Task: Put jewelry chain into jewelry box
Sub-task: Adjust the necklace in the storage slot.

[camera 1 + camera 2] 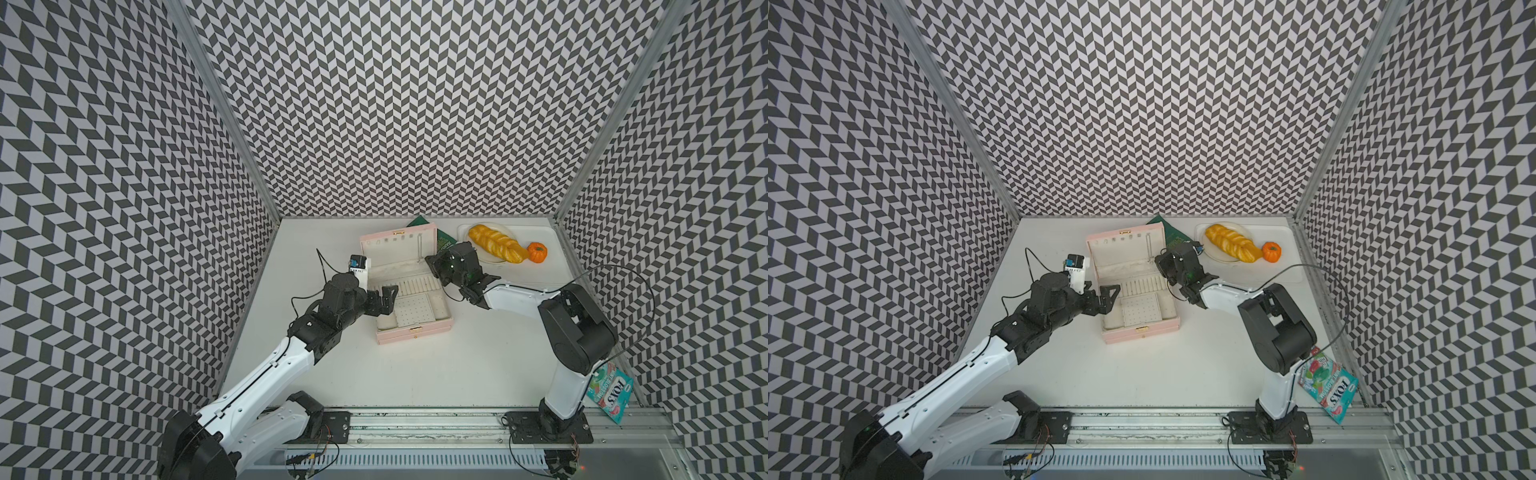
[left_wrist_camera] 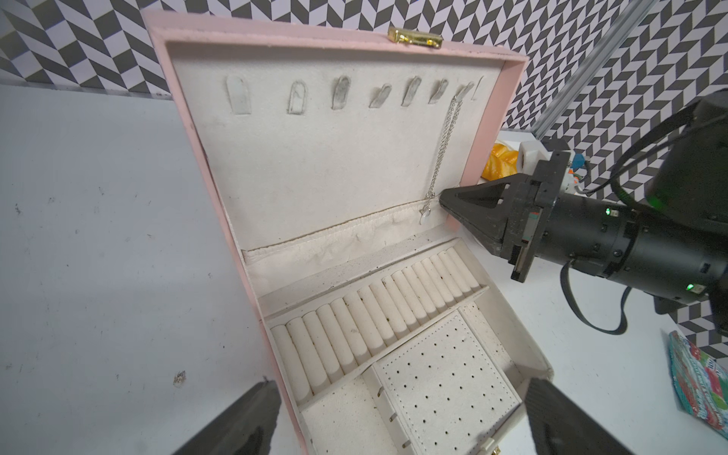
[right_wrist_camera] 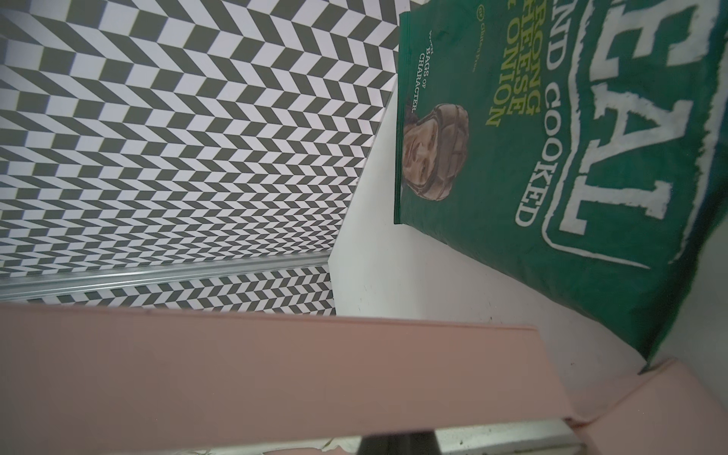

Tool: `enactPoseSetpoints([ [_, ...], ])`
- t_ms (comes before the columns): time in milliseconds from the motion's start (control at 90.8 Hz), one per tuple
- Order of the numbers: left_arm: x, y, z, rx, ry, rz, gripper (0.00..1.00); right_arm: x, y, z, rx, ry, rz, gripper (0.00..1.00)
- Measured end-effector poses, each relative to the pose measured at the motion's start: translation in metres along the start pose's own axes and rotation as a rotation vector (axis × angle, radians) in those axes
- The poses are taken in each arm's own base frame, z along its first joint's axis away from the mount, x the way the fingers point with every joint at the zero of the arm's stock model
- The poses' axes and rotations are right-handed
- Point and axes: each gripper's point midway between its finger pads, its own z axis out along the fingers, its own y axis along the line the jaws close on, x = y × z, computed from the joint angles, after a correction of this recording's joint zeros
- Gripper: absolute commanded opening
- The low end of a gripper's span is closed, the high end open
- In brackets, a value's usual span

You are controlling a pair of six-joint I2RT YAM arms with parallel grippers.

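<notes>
A pale pink rectangular jewelry box (image 1: 415,337) sits open on a white table (image 1: 457,365), its cream lid upright. A fine silvery jewelry chain (image 2: 445,145) hangs from a hook at one end of the lid, its tiny pendant resting near the fabric pocket's edge. The black right gripper (image 2: 445,201) has its tips pressed together right beside the chain's lower end. Whether they nip a link is unclear. The black left gripper (image 1: 386,301) hovers over the box's tray with its fingers spread wide, holding nothing. Behind the box lies a green crisp bag (image 3: 551,157). Nearby are a golden braided loaf (image 1: 496,243) and a small orange pumpkin (image 1: 537,252).
</notes>
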Motion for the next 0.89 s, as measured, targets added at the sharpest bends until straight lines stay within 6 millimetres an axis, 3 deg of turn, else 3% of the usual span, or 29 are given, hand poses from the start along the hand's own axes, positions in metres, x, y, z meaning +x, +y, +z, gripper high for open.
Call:
enactPoseSetpoints([
  [463,0.0,0.0,0.0,0.0,0.0,0.0,1.0,-0.001,0.0,-0.013,0.003,-0.003,-0.011,0.0],
  [551,0.0,0.0,0.0,-0.001,0.0,0.0,1.0,-0.001,0.0,-0.013,0.004,-0.004,-0.01,0.21],
  [760,0.0,0.0,0.0,-0.001,0.0,0.001,1.0,-0.004,0.002,-0.016,0.006,-0.012,-0.051,0.27],
  [892,0.0,0.0,0.0,-0.001,0.0,0.0,1.0,-0.008,0.015,-0.031,-0.005,-0.023,-0.105,0.36],
])
